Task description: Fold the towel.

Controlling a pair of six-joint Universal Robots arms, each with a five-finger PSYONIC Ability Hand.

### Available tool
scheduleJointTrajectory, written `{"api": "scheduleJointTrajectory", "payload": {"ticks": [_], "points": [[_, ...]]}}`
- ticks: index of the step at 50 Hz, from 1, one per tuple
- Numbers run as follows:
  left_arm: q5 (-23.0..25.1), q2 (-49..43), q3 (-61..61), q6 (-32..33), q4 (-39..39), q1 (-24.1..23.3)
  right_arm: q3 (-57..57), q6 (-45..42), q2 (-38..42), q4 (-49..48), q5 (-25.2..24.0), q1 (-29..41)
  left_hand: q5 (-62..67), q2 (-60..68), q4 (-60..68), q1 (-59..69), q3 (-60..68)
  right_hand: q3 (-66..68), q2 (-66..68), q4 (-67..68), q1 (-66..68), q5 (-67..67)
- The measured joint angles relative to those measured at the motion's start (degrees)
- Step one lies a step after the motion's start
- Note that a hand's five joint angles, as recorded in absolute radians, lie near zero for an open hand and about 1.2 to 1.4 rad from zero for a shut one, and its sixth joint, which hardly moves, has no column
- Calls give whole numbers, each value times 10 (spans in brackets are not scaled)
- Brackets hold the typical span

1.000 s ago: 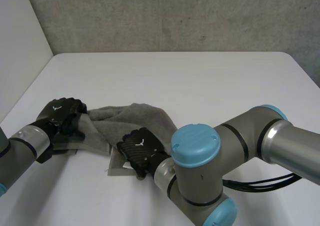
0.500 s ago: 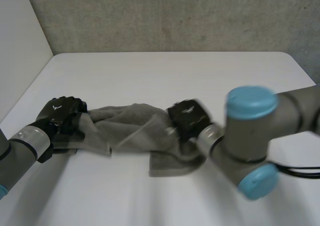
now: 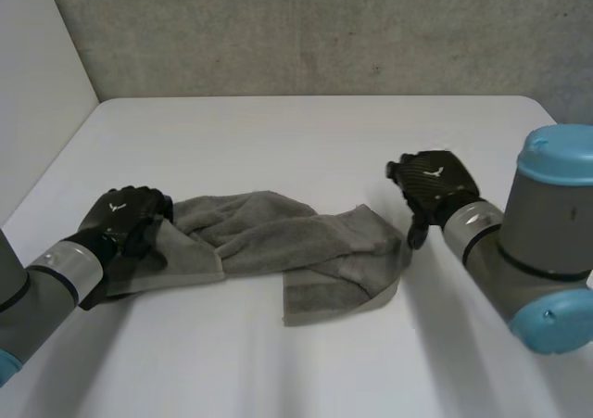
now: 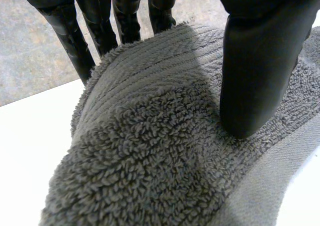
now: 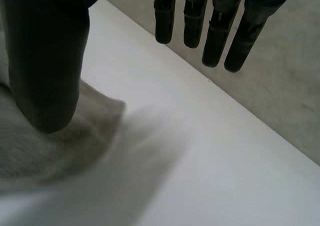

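Head view: the grey towel [image 3: 278,242] is lying bunched up in a long strip on the near part of the white surface [image 3: 306,140]. It runs from about 8 o'clock to the middle, with a flatter flap at its 4 o'clock end. At the 9 o'clock end the left hand [image 3: 125,219] is on the cloth. Over at 3 o'clock the right hand [image 3: 431,186] is just beside the towel's other end.

Left wrist view: the thumb is pressed onto the towel [image 4: 150,151] with the fingers [image 4: 80,40] behind the fold, so it's pinching that end.

Right wrist view: the fingers [image 5: 215,35] are straight and spread wide from the thumb, with nothing between them. A towel corner sits by the thumb tip, and it's too blurry to say if they touch.
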Motion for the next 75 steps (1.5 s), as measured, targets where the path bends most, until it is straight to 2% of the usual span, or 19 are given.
{"api": "scheduleJointTrajectory", "payload": {"ticks": [4,9,19,26,29,31,32,35,39,49,53,59,63,66,71,75], "points": [[1,0,-2,0,0,-2,-9,2,0,-1,0,30,1,0,0,0,0,0,0,0,0,0],[8,0,-4,0,0,-5,-59,2,39,3,0,55,32,12,9,21,10,3,1,4,5,21],[43,9,-11,0,0,-6,-253,27,206,96,-12,68,103,84,80,88,81,41,25,48,42,82],[48,14,-13,0,0,-3,-386,102,311,192,-55,67,103,84,80,88,81,51,34,56,50,91],[48,14,-12,0,1,-2,-415,127,331,216,-73,67,117,99,94,104,96,170,161,176,174,206],[48,15,-12,0,2,-1,-426,144,337,226,-83,67,152,136,133,141,134,364,362,358,368,377],[48,15,-12,0,2,0,-429,152,337,230,-87,67,178,161,159,165,158,459,462,466,463,480],[48,17,-12,0,3,0,-427,166,327,232,-92,67,234,220,219,225,215,531,529,556,547,581],[48,27,-12,-1,3,0,-405,179,291,229,-94,66,314,304,304,303,296,531,529,562,561,582],[50,90,-13,-21,0,2,-296,164,145,203,-98,57,356,368,372,343,360,543,529,562,565,582],[64,129,-10,-62,-4,10,-254,109,92,212,-103,50,375,396,403,363,387,545,529,562,565,582],[115,171,14,-129,-7,37,-228,-60,38,274,-104,29,391,414,423,371,404,547,529,562,565,586],[142,165,72,-163,-8,49,-279,-130,40,292,-94,18,391,414,424,374,404,551,529,562,565,586],[137,130,141,-179,-8,44,-344,-128,59,269,-83,16,391,415,424,376,405,551,530,565,566,587],[98,26,339,-208,-12,9,-525,-73,105,150,-32,17,391,417,426,379,407,551,535,566,566,587],[69,-43,475,-228,-14,-15,-605,-38,108,50,24,18,393,418,426,379,407,553,535,566,566,587]]}}
